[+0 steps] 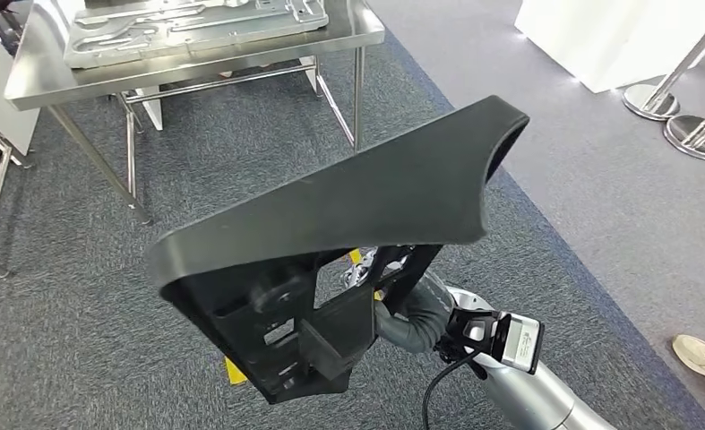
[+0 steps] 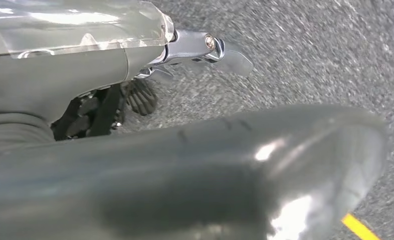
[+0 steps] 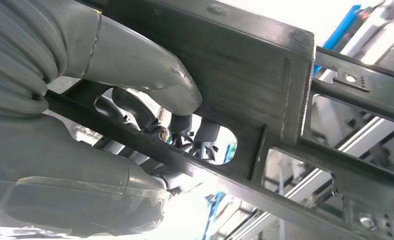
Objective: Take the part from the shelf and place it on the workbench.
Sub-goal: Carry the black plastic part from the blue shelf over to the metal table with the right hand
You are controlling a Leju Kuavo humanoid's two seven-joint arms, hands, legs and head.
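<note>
Part (image 1: 348, 224), a big black moulded panel, rides high over the carpet, short of the steel workbench (image 1: 196, 54). Its bulk hides most of the right hand (image 1: 411, 305) from the head; the right wrist camera shows thumb and fingers (image 3: 149, 117) clamping a rib. Left hand (image 2: 134, 75) is fairly clear, its fingers partly in view.

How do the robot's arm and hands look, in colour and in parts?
The right arm is silver, with a black cable and a labelled wrist box. The right hand has a grey ribbed cover, a thick grey thumb and darker fingers. The left hand is grey too, with shiny metal parts.
</note>
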